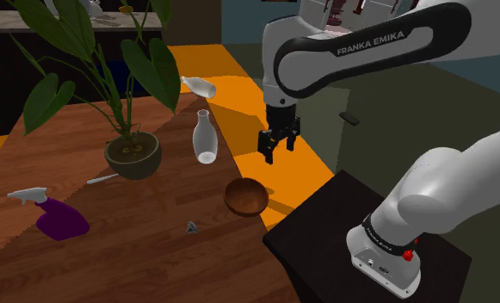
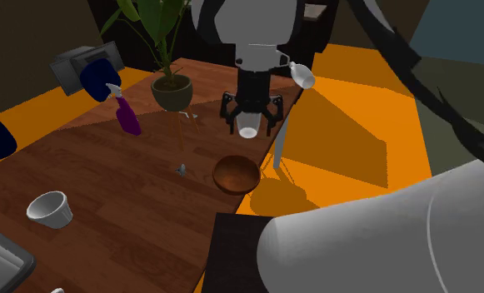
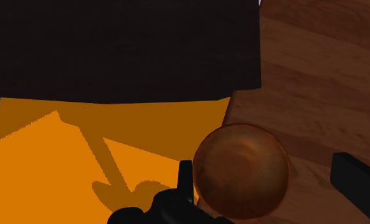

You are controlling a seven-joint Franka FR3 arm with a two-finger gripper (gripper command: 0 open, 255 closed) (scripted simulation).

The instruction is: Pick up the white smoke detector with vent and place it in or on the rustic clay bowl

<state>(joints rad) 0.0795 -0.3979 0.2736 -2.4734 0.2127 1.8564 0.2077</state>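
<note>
Dim warm light, hard jagged-edged shadows, dark band across the wooden table (image 1: 153,250) beside the brown bowl (image 1: 246,196), orange floor (image 1: 304,176) past the bowl striped bright and shaded, faint sheen on it.

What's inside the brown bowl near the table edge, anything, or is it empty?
Empty. The bowl has a bare brown inside in the shoulder and wrist views, with nothing lying in it.
</note>
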